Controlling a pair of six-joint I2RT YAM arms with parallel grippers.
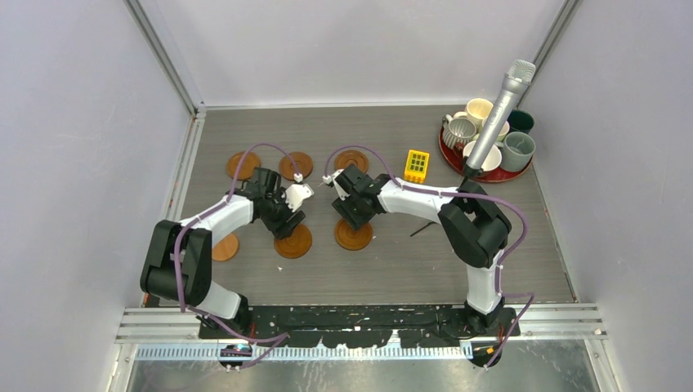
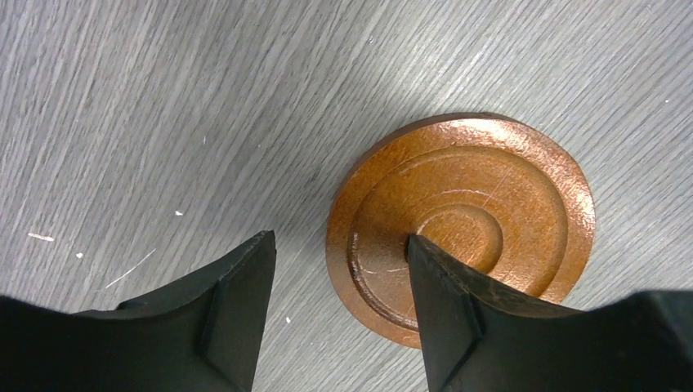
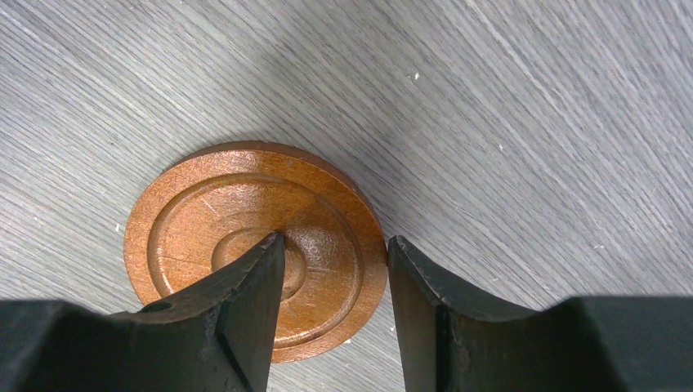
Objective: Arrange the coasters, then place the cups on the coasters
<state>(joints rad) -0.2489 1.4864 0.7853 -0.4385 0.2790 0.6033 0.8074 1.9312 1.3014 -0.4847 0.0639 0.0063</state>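
Table (image 1: 409, 269): grey wood-grain, bearing six coasters (image 1: 243, 165) in two rows, left of centre.
Red tray (image 1: 446, 160): far right corner, crowded with cups (image 1: 518, 149).
Left gripper (image 2: 341, 241): parted, astride the rim of the middle near coaster (image 2: 490, 188), gripping nothing.
Right gripper (image 3: 335, 239): astride the rim of the right near coaster (image 3: 212, 212), impossible to tell whether clamped.
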